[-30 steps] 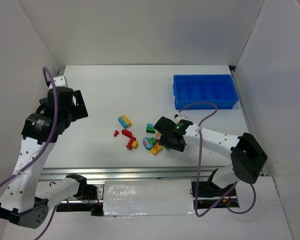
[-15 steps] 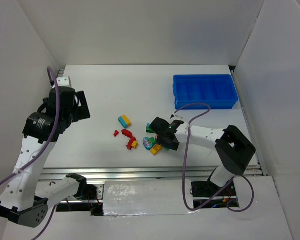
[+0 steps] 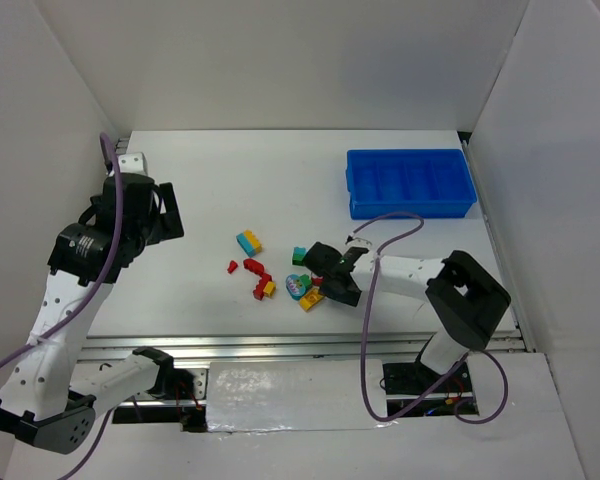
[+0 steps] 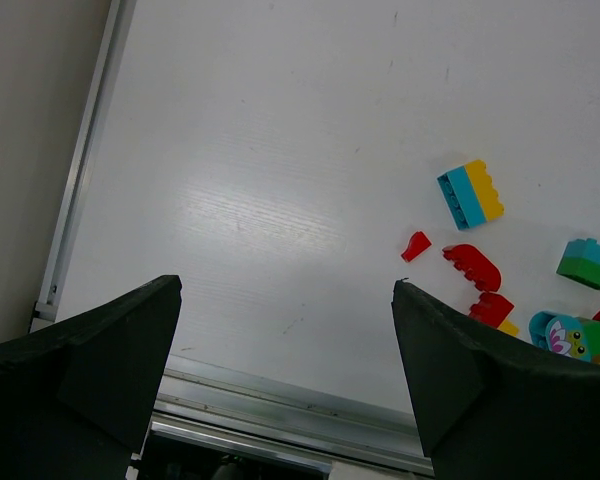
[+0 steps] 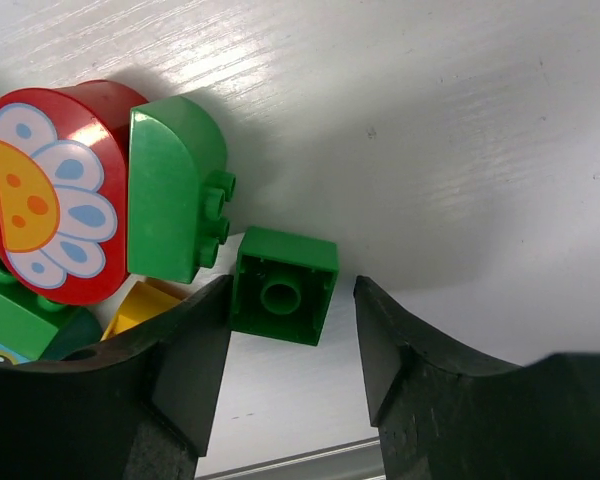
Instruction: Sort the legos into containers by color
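Plainly, the small green lego (image 5: 283, 298) sits at the wrist view's lower centre, squarely between the parted, not-yet-clamping fingers of the right gripper (image 5: 293, 290), just right of the other legos (image 5: 175, 205), while the left gripper (image 4: 285, 290), jaws wide, hangs well away at the overhead view's left.

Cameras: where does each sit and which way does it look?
Top: above and behind, looking down on table, tray, legos; both arms show.
Left wrist: on the left arm, facing down at the table; its fingers show.
Right wrist: low over the table; its fingers flank a green brick.
Shared by top and left wrist: the cyan-yellow brick.
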Motion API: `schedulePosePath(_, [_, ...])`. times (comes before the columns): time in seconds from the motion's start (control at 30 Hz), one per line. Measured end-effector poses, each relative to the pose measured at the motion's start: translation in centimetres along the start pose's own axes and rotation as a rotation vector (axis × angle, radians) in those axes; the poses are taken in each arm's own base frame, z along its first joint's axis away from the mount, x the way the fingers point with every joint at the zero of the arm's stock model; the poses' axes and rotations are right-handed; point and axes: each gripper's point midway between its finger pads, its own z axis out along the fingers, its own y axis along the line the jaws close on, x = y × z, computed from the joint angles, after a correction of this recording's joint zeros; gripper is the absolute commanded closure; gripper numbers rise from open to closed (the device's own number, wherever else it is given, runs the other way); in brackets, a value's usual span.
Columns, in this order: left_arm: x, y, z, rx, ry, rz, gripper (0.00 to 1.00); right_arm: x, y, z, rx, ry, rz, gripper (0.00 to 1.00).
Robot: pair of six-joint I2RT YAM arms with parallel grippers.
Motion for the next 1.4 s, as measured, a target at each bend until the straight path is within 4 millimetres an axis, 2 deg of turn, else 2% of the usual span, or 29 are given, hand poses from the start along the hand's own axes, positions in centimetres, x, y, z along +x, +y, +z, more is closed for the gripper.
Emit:
schedulePosePath(0.1, [0.0, 0.0, 0.0, 0.002, 0.001, 0.000, 0.00, -0.1, -0.3, 0.1, -0.006, -0.007, -0.001, 0.54])
schedulePosePath(0.13, [0.0, 0.0, 0.0, 0.002, 0.001, 0.000, 0.00, -0.1, -0.4, 0.1, -0.006, -0.008, -0.006, 0.63])
schedulePosePath(0.23, [0.0, -0.1, 0.0, 0.003, 0.002, 0.001, 0.00, -0.4, -0.6, 0.1, -0.010, -0.011, -0.009, 0.83])
schedulePosePath(0.37, [0.0, -0.1, 0.0, 0.002, 0.003, 0.001, 0.00, -0.8, -0.7, -0.2, -0.022, -0.023, -0.003, 0.85])
schedulePosePath(0.43, [0.0, -0.1, 0.0, 0.002, 0.003, 0.001, 0.00, -1.6, -0.8, -1.3, -0.042, -0.043, 0.013, 0.85])
schedulePosePath(0.5, [0.0, -0.1, 0.0, 0.002, 0.002, 0.001, 0.01, -3.3, -1.0, -3.4, -0.082, -0.079, 0.047, 0.85])
schedulePosePath(0.57, [0.1, 0.0, 0.1, 0.001, 0.002, 0.001, 0.01, -6.1, -1.2, -5.9, -0.134, -0.123, 0.103, 0.85])
schedulePosePath(0.67, [0.5, 0.0, 0.2, -0.002, 0.011, 0.006, 0.00, -14.0, -2.3, -9.7, -0.211, -0.254, 0.244, 0.88])
schedulePosePath(0.73, [0.6, 0.0, 0.3, -0.003, 0.014, 0.008, 0.01, -18.9, -4.2, -11.0, -0.200, -0.338, 0.308, 0.89])
schedulePosePath(0.8, [0.6, 0.0, 0.3, -0.003, 0.014, 0.008, 0.00, -23.7, -6.4, -11.2, -0.151, -0.388, 0.350, 0.89])
schedulePosePath(0.9, [0.6, 0.0, 0.2, -0.002, 0.012, 0.006, 0.01, -29.9, -9.2, -9.9, -0.058, -0.406, 0.382, 0.90])
schedulePosePath(0.97, [0.7, 0.0, 0.3, 0.000, 0.011, 0.005, 0.00, -33.9, -11.1, -7.8, 0.012, -0.401, 0.409, 0.90])
schedulePosePath(1.03, [0.9, 0.1, 0.3, 0.000, 0.014, 0.007, 0.01, -36.8, -12.8, -5.5, 0.068, -0.391, 0.431, 0.89])
schedulePosePath(1.07, [1.0, 0.1, 0.4, -0.001, 0.017, 0.008, 0.01, -37.6, -13.7, -4.1, 0.100, -0.370, 0.438, 0.89])
schedulePosePath(1.2, [1.2, 0.0, 0.4, 0.005, 0.022, 0.008, 0.01, -39.2, -16.5, -0.4, 0.183, -0.306, 0.455, 0.86])
schedulePosePath(1.27, [1.2, -0.1, 0.3, 0.015, 0.023, 0.006, 0.01, -39.7, -17.7, 0.7, 0.201, -0.286, 0.460, 0.81])
schedulePosePath(1.3, [1.3, -0.2, 0.3, 0.020, 0.024, 0.005, 0.01, -39.9, -18.0, 1.2, 0.205, -0.277, 0.457, 0.73])
schedulePosePath(1.4, [2.0, -0.1, 0.3, 0.022, 0.032, 0.008, 0.00, -40.8, -19.0, 2.3, 0.216, -0.260, 0.448, 0.70])
